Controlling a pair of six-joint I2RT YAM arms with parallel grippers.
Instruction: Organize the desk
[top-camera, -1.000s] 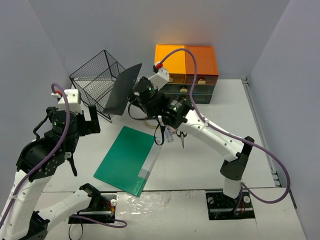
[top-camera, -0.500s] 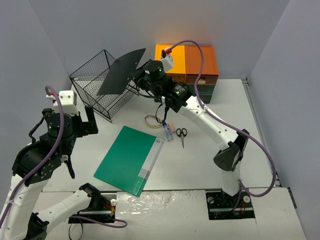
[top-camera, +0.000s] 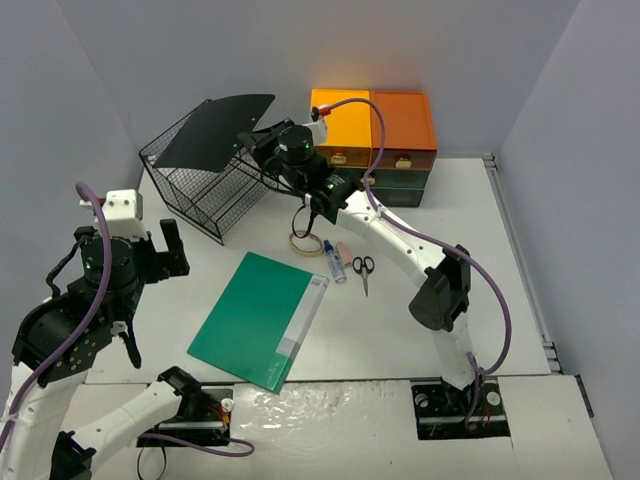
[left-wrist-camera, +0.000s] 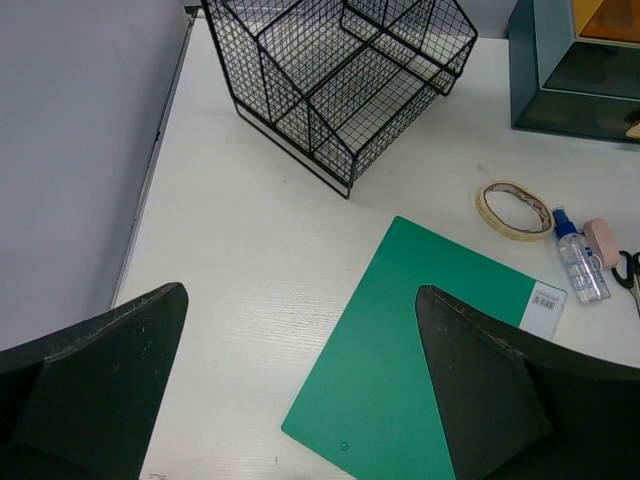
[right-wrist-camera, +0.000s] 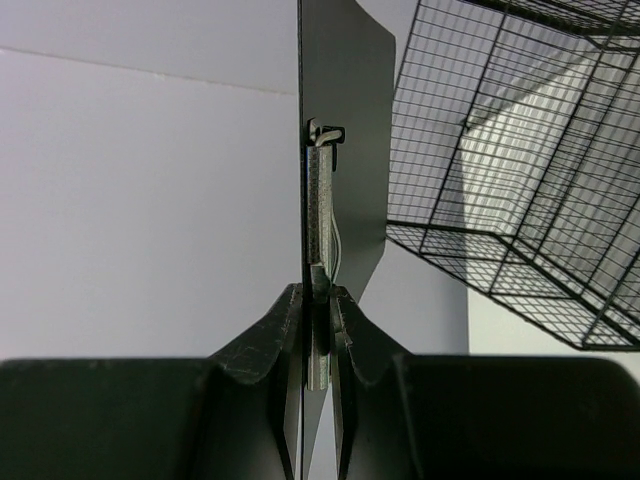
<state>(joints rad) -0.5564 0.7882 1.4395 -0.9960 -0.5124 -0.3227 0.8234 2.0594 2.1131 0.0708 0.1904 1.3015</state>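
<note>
the desk (top-camera: 470, 260) is the broad white tabletop that fills the space between the grey-blue walls and carries everything else

the right gripper (top-camera: 256, 140) reaches over the far left corner, its fingers (right-wrist-camera: 285, 325) pressed onto the edge of a black clipboard (top-camera: 215, 128), pinching it just below the metal clip; in the right wrist view the board stands edge-on between the two pads

the clipboard is held in the air above a black wire basket (top-camera: 195, 185) that sits near the far left corner, tipped so its open side faces up and toward the near right; whether the board touches the wire i cannot tell

the left gripper (top-camera: 168, 245) hovers over the left edge of the tabletop with its fingers (left-wrist-camera: 110, 350) spread wide and nothing between them

a green folder (top-camera: 260, 315) lies flat near the near edge, left of centre, with a pale strip along its right side

just beyond the folder's far right corner lie a roll of tape (top-camera: 305, 243), a small bottle with a blue cap (top-camera: 333, 262), a pink eraser (top-camera: 343, 250) and a pair of scissors (top-camera: 362, 268), close together, the eraser just beside the bottle

against the far edge stands a set of dark teal drawers (top-camera: 400, 185) with two orange boxes (top-camera: 372, 125) on top
</note>
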